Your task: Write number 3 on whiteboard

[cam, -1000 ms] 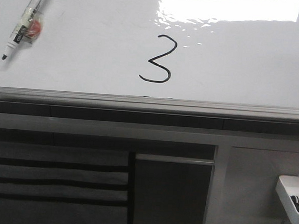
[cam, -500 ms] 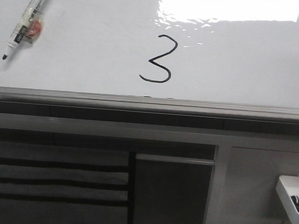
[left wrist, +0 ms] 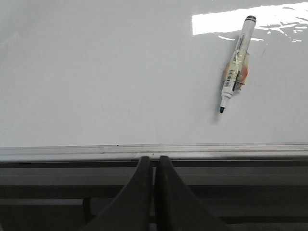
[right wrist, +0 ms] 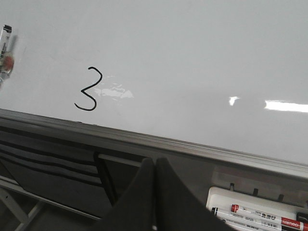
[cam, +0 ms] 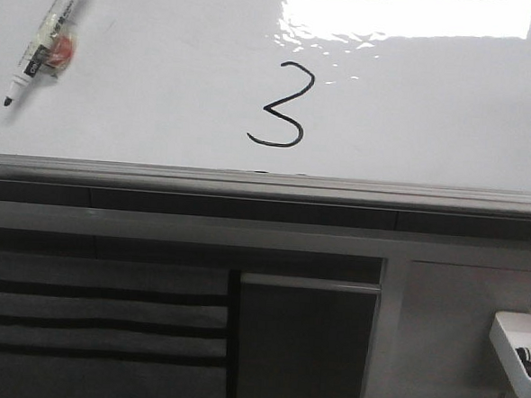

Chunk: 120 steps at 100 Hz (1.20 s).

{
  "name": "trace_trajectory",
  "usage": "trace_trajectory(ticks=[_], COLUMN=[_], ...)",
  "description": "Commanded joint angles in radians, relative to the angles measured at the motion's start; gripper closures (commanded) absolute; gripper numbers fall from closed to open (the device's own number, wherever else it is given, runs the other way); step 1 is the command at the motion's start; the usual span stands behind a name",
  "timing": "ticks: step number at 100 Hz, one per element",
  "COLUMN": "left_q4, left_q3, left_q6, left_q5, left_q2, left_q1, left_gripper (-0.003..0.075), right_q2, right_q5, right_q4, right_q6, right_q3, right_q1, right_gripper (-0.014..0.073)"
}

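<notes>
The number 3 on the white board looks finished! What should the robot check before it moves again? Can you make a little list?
1. Hand-drawn black number 3 complete on the glossy white whiteboard: ok.
2. White marker pen with black tip let go, lying on the board: ok.
3. Pen cap back on: not ok, tip bare.
4. Left gripper empty, fingers shut, off the board: ok.
5. Right gripper empty, fingers shut: ok.
6. Small white tray with spare markers undisturbed: ok.

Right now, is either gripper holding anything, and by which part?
Nothing. The left gripper and right gripper are both shut and empty. The marker lies loose on the whiteboard, uncapped, apart from the number 3.
</notes>
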Motion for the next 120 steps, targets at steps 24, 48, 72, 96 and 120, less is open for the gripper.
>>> trace_trajectory(ticks=[24,48,72,96,120], left_q4=[-0.001,-0.001,-0.001,-0.001,-0.001], left_q3=[0.002,0.002,0.002,0.002,0.002], left_q6=[-0.013,-0.013,-0.013,-0.013,-0.013], left_q5=[-0.083,-0.083,-0.083,-0.083,-0.081], left_q2=[-0.031,-0.031,-0.031,-0.031,-0.031], left_q1=[0.000,0.000,0.000,0.000,0.000], left_gripper=[0.0738,0.0738,0.0738,0.0738,0.0738], right_q2=[-0.018,-0.164,-0.196,-0.196,-0.196], right_q5=[-0.103,-0.431,-0.685,-0.744,-0.733], right_q4=[-0.023,-0.012,0.000,0.008,0.008], right_q6=[-0.001,-0.001,-0.001,0.001,0.001], right_q3=[0.014,0.247,0.471,0.536,0.536], right_q1=[-0.021,-0.226,-0.331,-0.401,-0.410], right_gripper=[0.0668,0.0668,0.0668,0.0668,0.0668])
